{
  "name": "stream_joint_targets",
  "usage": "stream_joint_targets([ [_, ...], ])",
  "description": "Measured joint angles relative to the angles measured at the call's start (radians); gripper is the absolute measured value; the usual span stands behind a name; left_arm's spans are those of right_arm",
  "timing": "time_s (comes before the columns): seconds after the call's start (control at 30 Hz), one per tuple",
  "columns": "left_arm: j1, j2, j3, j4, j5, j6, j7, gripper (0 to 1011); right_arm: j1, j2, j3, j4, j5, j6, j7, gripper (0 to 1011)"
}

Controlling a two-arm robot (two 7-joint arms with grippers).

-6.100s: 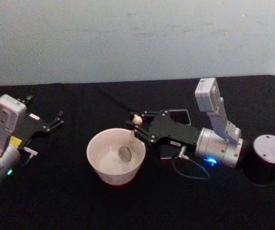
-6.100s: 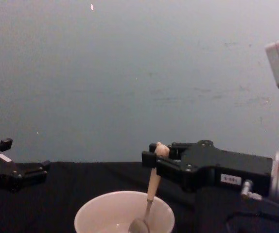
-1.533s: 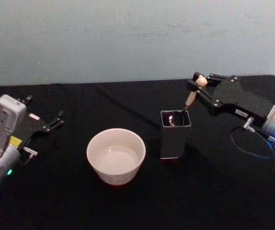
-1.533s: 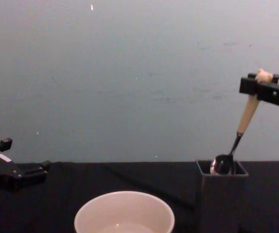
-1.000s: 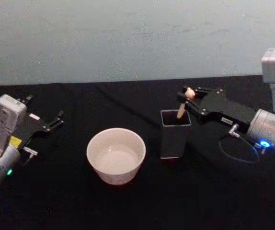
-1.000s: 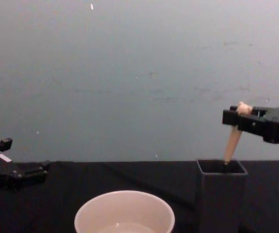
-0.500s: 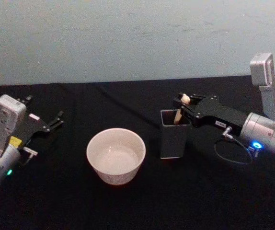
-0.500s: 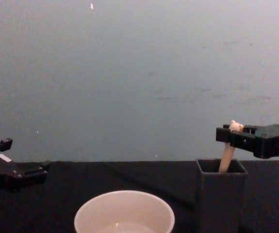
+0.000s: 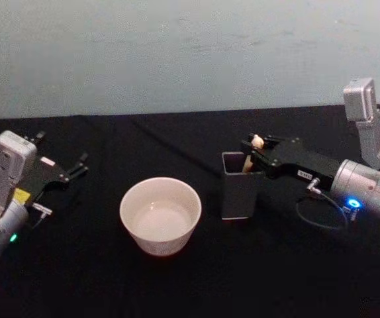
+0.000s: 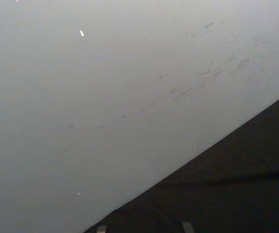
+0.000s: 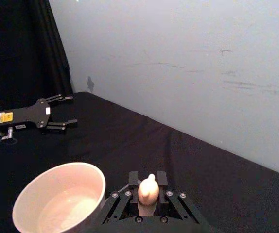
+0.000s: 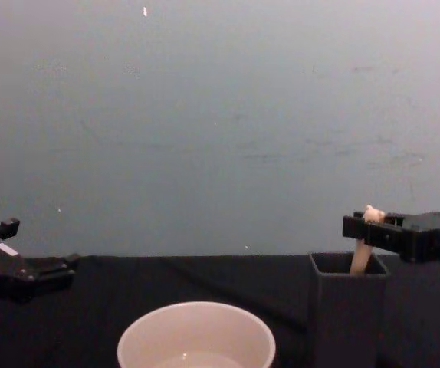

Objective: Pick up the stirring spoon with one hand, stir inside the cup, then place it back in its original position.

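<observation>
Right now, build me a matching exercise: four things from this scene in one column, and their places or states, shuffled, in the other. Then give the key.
Things:
1. stirring spoon
2. cup
3. right gripper
4. left gripper

Places or states:
A. open, parked at the table's left side
B. shut on the beige handle, above the holder
C. standing in the dark square holder, knob up
D. off-white, left of the holder

Pairs: 1-C, 2-D, 3-B, 4-A
</observation>
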Motion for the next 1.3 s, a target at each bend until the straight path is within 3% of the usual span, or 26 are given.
stream_joint_targets([
  [0.8,0.000,0.000,0.000,0.000,0.000,0.000,0.000,1001,-0.004,0.002,-0.007,0.002,-0.007,0.005,-0.013,211],
  [0.9,0.000,0.000,0.000,0.000,0.000,0.000,0.000,1001,-0.004,0.001,-0.007,0.002,-0.007,0.004,-0.012,249],
  [1.3,0.000,0.000,0.000,0.000,0.000,0.000,0.000,1001,-0.004,0.001,-0.006,0.002,-0.007,0.004,-0.011,641],
])
